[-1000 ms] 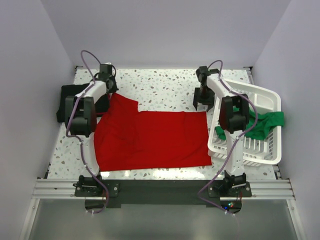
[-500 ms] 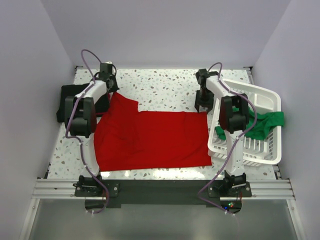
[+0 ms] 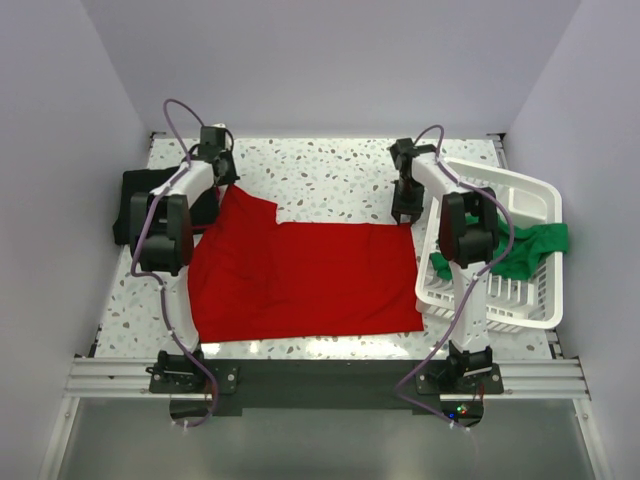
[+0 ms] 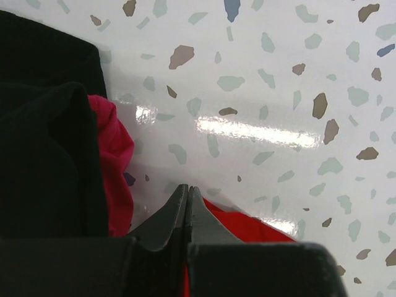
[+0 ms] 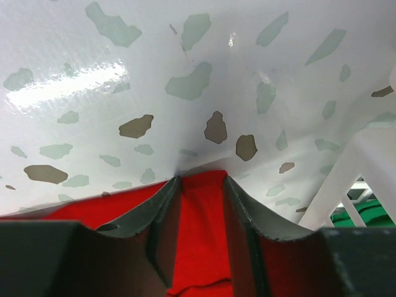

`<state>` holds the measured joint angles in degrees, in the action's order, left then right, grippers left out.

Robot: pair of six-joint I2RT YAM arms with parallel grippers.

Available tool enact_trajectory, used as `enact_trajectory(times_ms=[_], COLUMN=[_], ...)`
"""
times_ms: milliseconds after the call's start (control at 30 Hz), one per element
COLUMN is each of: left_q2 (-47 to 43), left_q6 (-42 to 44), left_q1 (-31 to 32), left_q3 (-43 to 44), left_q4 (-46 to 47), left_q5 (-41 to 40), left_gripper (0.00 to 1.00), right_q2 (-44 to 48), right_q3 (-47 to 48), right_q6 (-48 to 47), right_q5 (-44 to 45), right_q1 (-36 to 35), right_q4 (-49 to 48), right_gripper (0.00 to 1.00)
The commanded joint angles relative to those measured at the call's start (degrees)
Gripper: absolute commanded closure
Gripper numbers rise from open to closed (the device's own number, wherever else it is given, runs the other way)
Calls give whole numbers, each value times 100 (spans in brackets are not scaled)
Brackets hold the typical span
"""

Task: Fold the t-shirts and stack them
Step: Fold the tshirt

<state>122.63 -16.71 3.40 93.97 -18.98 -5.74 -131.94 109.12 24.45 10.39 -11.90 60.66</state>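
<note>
a tally by kind

four t-shirts in all: one red t-shirt (image 3: 300,280), one pink t-shirt, one black t-shirt (image 3: 128,198), one green t-shirt (image 3: 535,245). one white slatted basket (image 3: 520,310). one speckled table (image 3: 330,175). two robot arms, so two grippers: one left gripper (image 3: 222,182) and one right gripper (image 3: 405,212).

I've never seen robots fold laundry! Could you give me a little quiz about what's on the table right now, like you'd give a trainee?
1. Which t-shirt lies in the white basket? A red, B green, C black.
2. True or false: the right claw has its two fingers either side of the red t-shirt at its edge.
3. Fill in: the black t-shirt lies to the red one's ___.
Key: 1 B, the green t-shirt. 2 True. 3 Left.
</note>
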Motion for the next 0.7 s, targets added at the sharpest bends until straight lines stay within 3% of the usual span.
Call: enact_trajectory(times_ms=[0, 133, 400, 667], left_q2=[-292, -284, -64, 297], left_q6=[19, -8, -192, -122], left_q1=[20, 73, 179, 170], left_q3=[218, 235, 726, 1571], left_q4=[52, 149, 342, 307], left_q5=[143, 257, 758, 1013], left_gripper=[100, 100, 100, 100], right_q2=[-51, 80, 46, -340], right_q3=[-251, -304, 135, 1223], right_q6=[25, -27, -116, -195], right_q5=[411, 385, 200, 218], right_q1=[47, 39, 30, 30], right_q4=[-274, -266, 173, 674], right_gripper=[65, 71, 100, 100])
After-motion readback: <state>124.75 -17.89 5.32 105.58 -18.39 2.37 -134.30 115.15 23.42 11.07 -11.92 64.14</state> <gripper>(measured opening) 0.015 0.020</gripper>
